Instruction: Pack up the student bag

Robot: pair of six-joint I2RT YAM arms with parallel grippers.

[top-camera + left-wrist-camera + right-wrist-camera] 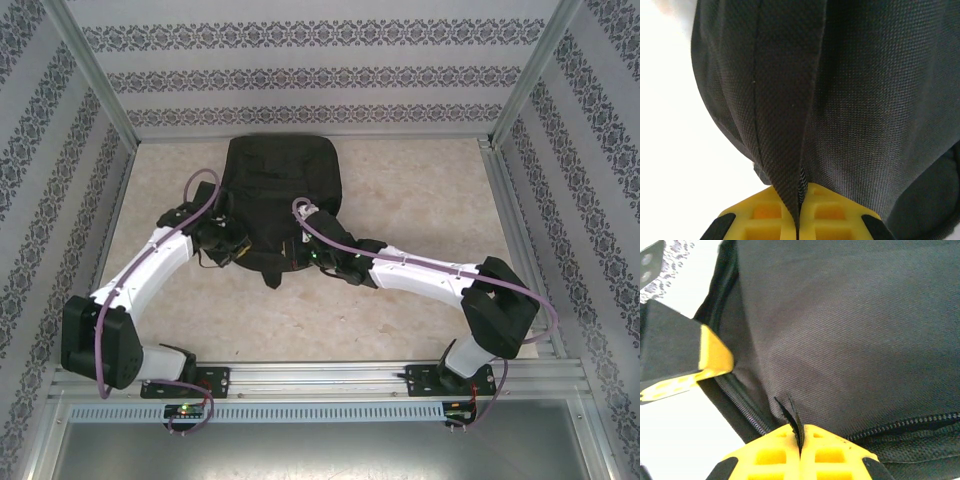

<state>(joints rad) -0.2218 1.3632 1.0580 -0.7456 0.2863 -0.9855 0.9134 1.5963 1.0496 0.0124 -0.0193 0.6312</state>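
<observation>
Student bag point(282, 185) at the far middle of the table point(430, 200) looks soft and floppy, so grab seams: left gripper point(799, 200) is clamped on a fabric strip point(785, 125), right gripper point(801, 437) on a tab point(790, 415) by the zipper point(900, 426).

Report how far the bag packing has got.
Done: both tools are clamped on the student bag. In hand: left tool pinches a fabric fold, right tool a small tab by the zipper. Remaining: any loading or zipping; contents cannot be seen.
</observation>
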